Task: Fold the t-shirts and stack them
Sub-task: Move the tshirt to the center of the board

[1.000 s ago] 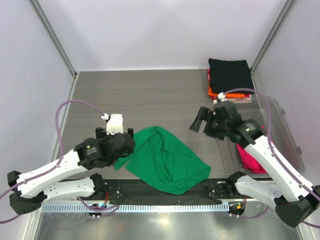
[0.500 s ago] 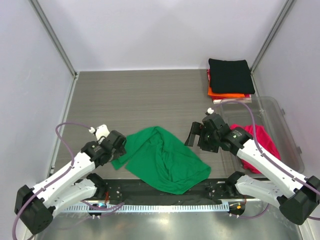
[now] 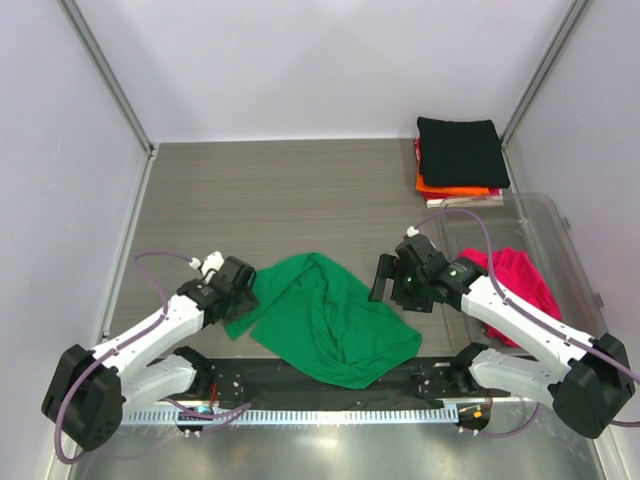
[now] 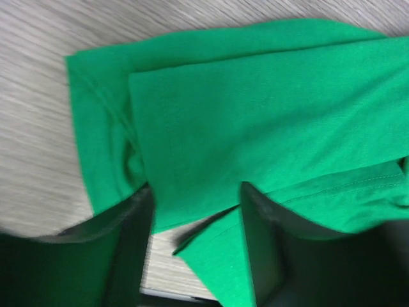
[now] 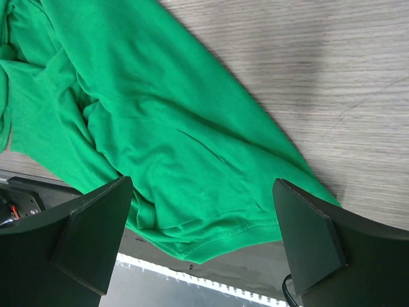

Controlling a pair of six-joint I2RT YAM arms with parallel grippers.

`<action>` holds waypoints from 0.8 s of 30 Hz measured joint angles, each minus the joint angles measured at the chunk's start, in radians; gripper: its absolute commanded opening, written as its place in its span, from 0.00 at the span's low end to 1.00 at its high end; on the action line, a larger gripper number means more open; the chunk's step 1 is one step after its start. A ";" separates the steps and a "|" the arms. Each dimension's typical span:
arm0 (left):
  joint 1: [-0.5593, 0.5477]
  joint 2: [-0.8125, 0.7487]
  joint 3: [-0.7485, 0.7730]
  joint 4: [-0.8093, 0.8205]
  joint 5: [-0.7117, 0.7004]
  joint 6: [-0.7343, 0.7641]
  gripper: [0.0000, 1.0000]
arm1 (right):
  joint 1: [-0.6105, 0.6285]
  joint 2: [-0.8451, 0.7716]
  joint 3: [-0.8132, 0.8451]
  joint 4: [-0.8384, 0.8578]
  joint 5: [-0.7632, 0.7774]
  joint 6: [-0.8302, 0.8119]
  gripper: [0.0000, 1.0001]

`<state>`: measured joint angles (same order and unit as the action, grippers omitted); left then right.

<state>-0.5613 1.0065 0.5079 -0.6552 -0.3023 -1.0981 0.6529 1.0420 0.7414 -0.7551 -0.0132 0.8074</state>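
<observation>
Two grippers hang low over the crumpled bright green cloth t-shirt (image 3: 330,320), which lies on the grey wood-grain table (image 3: 280,190) near its front edge. The left gripper (image 4: 195,192) is partly open, its dark fingers (image 4: 131,243) straddling a fold by the shirt's left sleeve with nothing clamped. The right gripper (image 5: 201,184) is spread wide above the shirt's right edge and holds nothing.

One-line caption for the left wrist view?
Open left gripper hovering over an edge of the green t-shirt on the wood-grain table.

Bright green t-shirt (image 3: 325,320), grey wood-grain table (image 3: 280,200)
Black t-shirt (image 3: 458,150), orange t-shirt (image 3: 455,190) (red edge (image 3: 417,156) showing), magenta-pink t-shirt (image 3: 518,285).
</observation>
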 measured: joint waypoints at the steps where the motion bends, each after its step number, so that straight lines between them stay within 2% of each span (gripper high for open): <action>1: 0.000 0.005 -0.005 0.013 0.006 -0.003 0.45 | 0.000 0.005 0.000 0.005 0.000 0.000 0.97; 2: 0.000 0.006 -0.009 0.022 0.010 -0.004 0.28 | 0.000 0.009 0.000 0.010 0.000 -0.001 0.97; 3: 0.001 0.006 -0.013 0.029 0.014 -0.010 0.16 | 0.000 0.014 0.000 0.015 0.000 -0.001 0.97; 4: 0.001 0.006 -0.015 0.033 0.015 -0.009 0.06 | 0.000 0.019 0.000 0.019 0.000 -0.002 0.97; 5: 0.001 0.006 -0.015 0.036 0.016 -0.008 0.00 | 0.000 0.026 -0.001 0.026 0.000 -0.003 0.97; 7: 0.001 0.005 -0.004 0.020 0.014 -0.003 0.00 | 0.000 0.039 -0.005 0.036 0.000 -0.003 0.97; 10: 0.006 -0.003 0.088 -0.076 -0.011 0.007 0.00 | 0.000 0.047 -0.016 0.043 0.000 -0.004 0.97; 13: 0.060 -0.005 0.303 -0.174 -0.036 0.051 0.00 | 0.000 0.052 -0.021 0.044 0.003 -0.004 0.97; 15: 0.153 0.009 0.484 -0.193 -0.038 0.102 0.00 | 0.000 0.059 -0.021 0.045 0.012 -0.006 0.98; 16: 0.203 0.020 0.543 -0.192 -0.029 0.124 0.03 | 0.000 0.065 -0.021 0.046 0.014 -0.007 0.98; 17: 0.294 0.059 0.615 -0.184 -0.009 0.158 0.34 | 0.000 0.075 -0.019 0.047 0.018 -0.008 0.98; 18: 0.348 0.079 0.649 -0.177 0.000 0.174 0.61 | 0.000 0.084 -0.018 0.047 0.018 -0.008 0.98; 20: 0.501 0.171 0.697 -0.160 0.075 0.227 0.93 | 0.000 0.105 -0.012 0.047 0.019 -0.010 0.99; 22: 0.609 0.303 0.714 -0.153 0.179 0.267 0.99 | 0.000 0.110 -0.005 0.046 0.019 -0.011 0.99; 24: 0.674 0.455 0.695 -0.132 0.249 0.295 1.00 | 0.000 0.108 0.006 0.043 0.019 -0.013 0.99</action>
<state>0.1127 1.4612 1.2030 -0.7868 -0.0532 -0.8032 0.6529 1.1500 0.7471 -0.7116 0.0055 0.7948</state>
